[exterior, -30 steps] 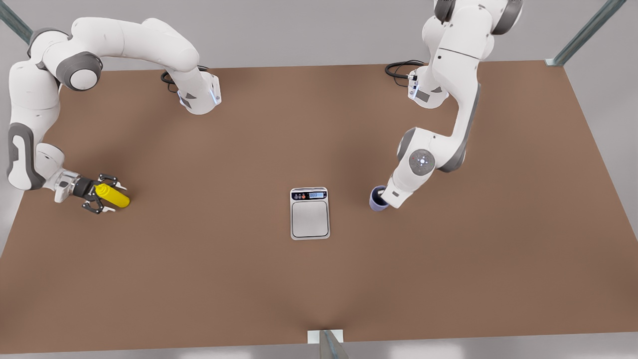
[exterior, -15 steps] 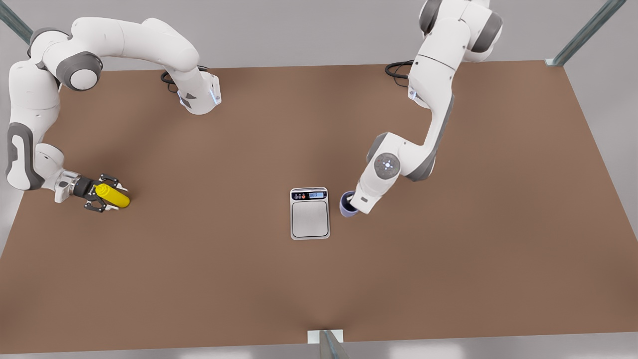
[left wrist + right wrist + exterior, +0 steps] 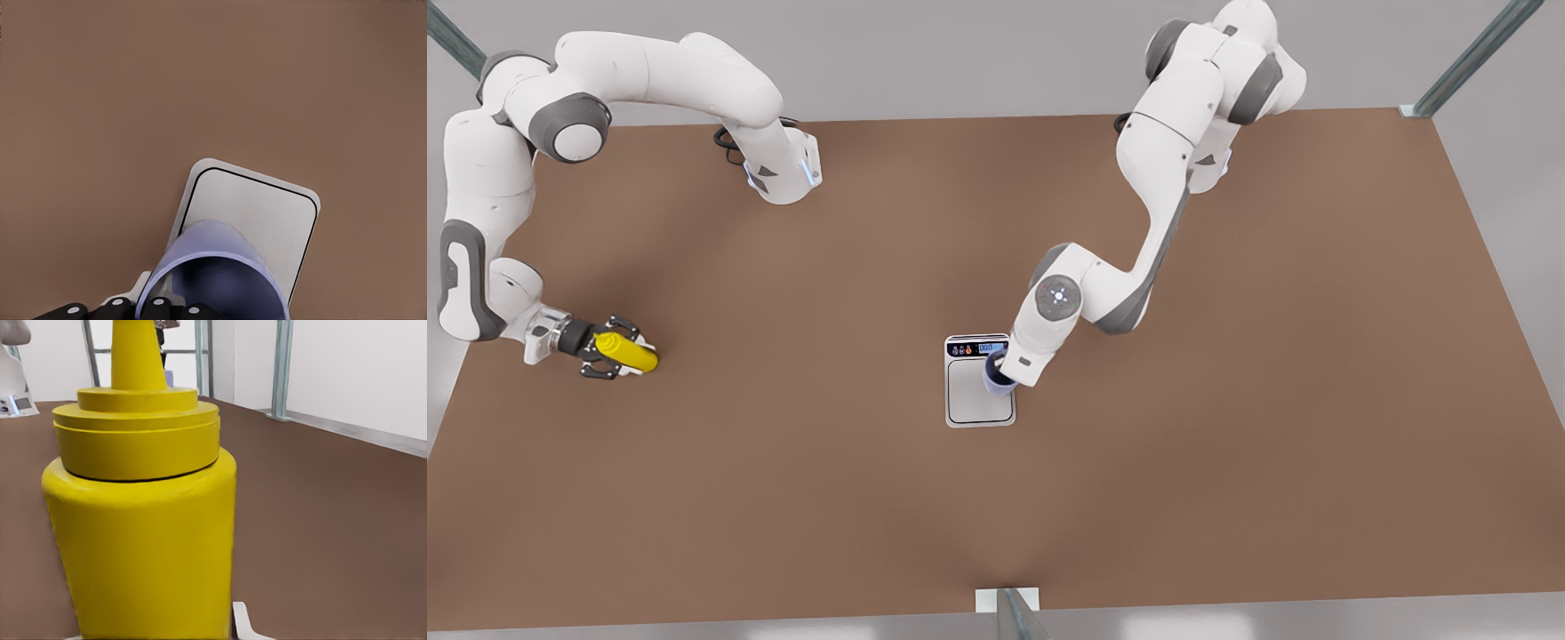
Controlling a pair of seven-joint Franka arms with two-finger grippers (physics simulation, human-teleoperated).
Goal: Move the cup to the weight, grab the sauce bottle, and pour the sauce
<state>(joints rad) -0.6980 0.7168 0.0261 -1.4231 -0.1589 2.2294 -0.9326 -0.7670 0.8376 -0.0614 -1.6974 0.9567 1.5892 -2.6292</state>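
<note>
The lavender-blue cup [image 3: 993, 375] is over the grey plate of the weight [image 3: 978, 404], near its display end. My left gripper [image 3: 999, 366], on the arm at the front view's right, is shut on the cup. In the left wrist view the cup [image 3: 213, 267] covers one corner of the weight [image 3: 267, 213]. I cannot tell whether it rests on the plate. The yellow sauce bottle [image 3: 631, 355] stands upright on the table at the front view's left. My right gripper [image 3: 609, 349] is shut on the sauce bottle [image 3: 140, 540], and one fingertip [image 3: 243, 623] lies against its body.
The brown table [image 3: 1227, 462] is bare around the weight and the bottle. A metal post [image 3: 1014, 613] stands at the middle of the near edge. Both arm bases and a black cable [image 3: 729, 138] sit along the far edge.
My left gripper carried the cup toward the front view's left, from beside the weight to over its plate. My right gripper's fingers closed in around the sauce bottle, which stayed in place.
</note>
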